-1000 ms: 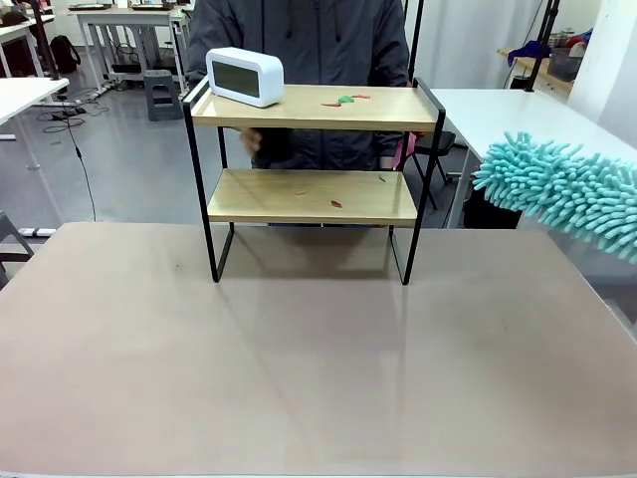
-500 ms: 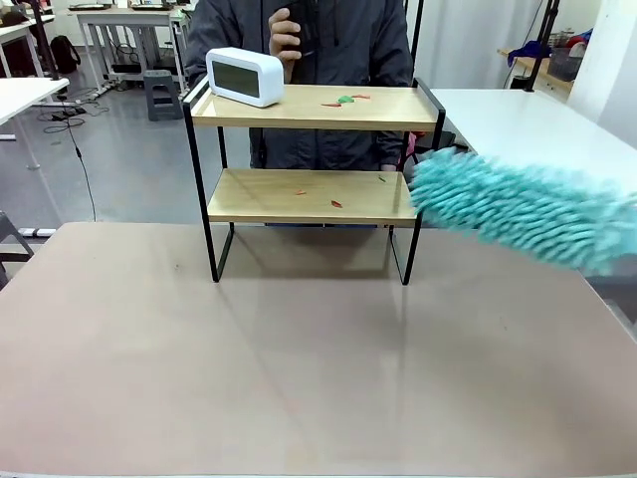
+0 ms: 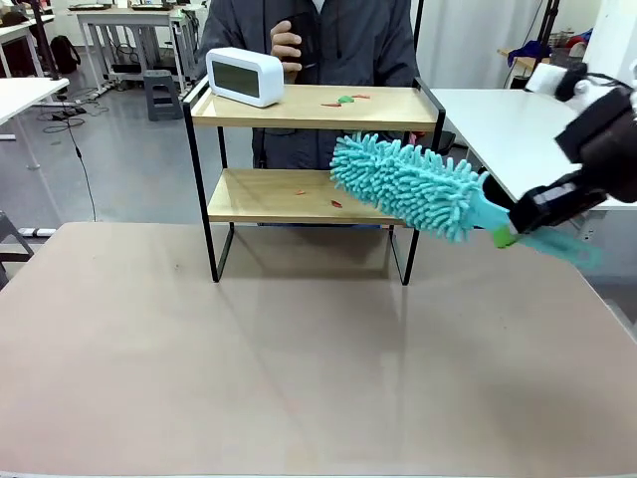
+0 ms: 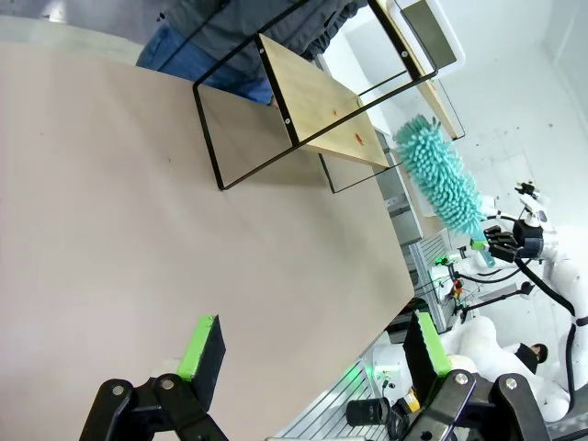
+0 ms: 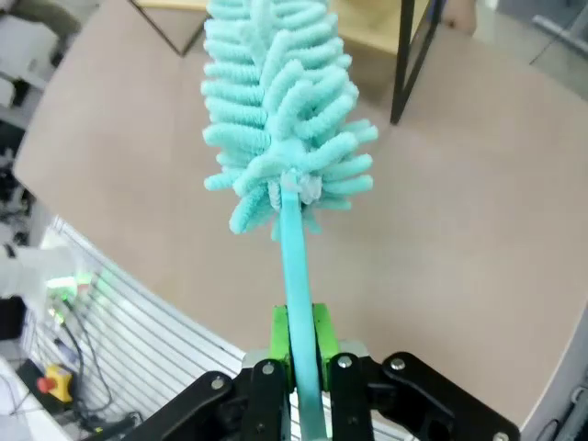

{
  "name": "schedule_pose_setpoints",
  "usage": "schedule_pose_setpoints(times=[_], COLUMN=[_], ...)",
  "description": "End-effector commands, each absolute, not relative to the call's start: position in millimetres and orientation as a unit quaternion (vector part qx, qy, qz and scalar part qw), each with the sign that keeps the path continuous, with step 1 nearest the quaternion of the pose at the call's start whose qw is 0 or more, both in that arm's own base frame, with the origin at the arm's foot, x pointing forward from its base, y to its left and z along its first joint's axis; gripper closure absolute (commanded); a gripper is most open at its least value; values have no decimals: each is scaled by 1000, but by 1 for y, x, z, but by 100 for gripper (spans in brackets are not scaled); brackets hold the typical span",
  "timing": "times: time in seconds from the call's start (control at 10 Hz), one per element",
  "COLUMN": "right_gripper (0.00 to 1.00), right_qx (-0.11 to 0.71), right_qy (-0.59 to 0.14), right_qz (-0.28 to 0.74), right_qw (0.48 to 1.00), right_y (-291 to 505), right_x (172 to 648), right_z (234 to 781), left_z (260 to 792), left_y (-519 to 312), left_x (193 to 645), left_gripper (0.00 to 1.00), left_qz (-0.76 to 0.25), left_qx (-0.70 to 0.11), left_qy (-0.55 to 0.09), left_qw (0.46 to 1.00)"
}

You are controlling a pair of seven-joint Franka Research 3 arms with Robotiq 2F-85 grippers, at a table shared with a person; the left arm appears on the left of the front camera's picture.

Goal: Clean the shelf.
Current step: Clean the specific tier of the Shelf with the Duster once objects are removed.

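Note:
The shelf (image 3: 311, 108) stands at the table's far middle, with small red and green scraps (image 3: 343, 100) on its top board and a few on the lower board (image 3: 299, 196). My right gripper (image 3: 508, 236) is shut on the handle of a teal fluffy duster (image 3: 408, 184). The duster's head hangs in front of the lower board's right end. In the right wrist view the duster (image 5: 276, 110) points away from the right gripper (image 5: 300, 344), and a shelf leg (image 5: 418, 55) is at top right. My left gripper (image 4: 312, 344) is open over the table, far from the shelf (image 4: 312, 101).
A white digital clock (image 3: 244, 76) sits on the top board's left end. A person stands behind the shelf with a hand (image 3: 289, 40) raised at the chest. The brown table (image 3: 299, 368) lies bare in front. A white table (image 3: 518, 119) is at right.
The duster has swung from the right edge leftward to the lower board's right end, and my right arm has come into view. The person's hand rose to the chest.

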State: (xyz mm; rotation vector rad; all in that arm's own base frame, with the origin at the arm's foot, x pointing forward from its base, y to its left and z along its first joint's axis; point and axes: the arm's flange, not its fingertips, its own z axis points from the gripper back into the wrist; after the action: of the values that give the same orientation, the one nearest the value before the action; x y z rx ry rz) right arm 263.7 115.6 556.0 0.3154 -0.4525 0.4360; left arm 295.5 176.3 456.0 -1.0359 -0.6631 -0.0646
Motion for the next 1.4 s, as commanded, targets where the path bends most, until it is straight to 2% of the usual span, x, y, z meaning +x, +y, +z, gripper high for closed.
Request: schedule_pose_setpoints(times=[0.0,0.3,0.4,0.8,1.3], right_gripper=[87,87,87,87,87], right_qx=[154,152,141,126,119], right_qy=[-209,-215,-250,-275,-288], right_qz=[227,216,199,129,96], right_qw=[939,940,937,944,945], right_y=[105,116,120,163,174], right_x=[253,263,267,339,367], right_z=[561,554,556,528,507], left_z=[457,457,457,457,457], left_y=[175,175,175,175,175], left_x=[297,297,297,297,297], left_gripper=[0,0,0,0,0], left_qz=[-38,-38,-38,-38,-38], left_qx=[-490,-490,-490,-490,-490], left_qy=[-325,-325,-325,-325,-325], left_qw=[808,808,808,808,808])
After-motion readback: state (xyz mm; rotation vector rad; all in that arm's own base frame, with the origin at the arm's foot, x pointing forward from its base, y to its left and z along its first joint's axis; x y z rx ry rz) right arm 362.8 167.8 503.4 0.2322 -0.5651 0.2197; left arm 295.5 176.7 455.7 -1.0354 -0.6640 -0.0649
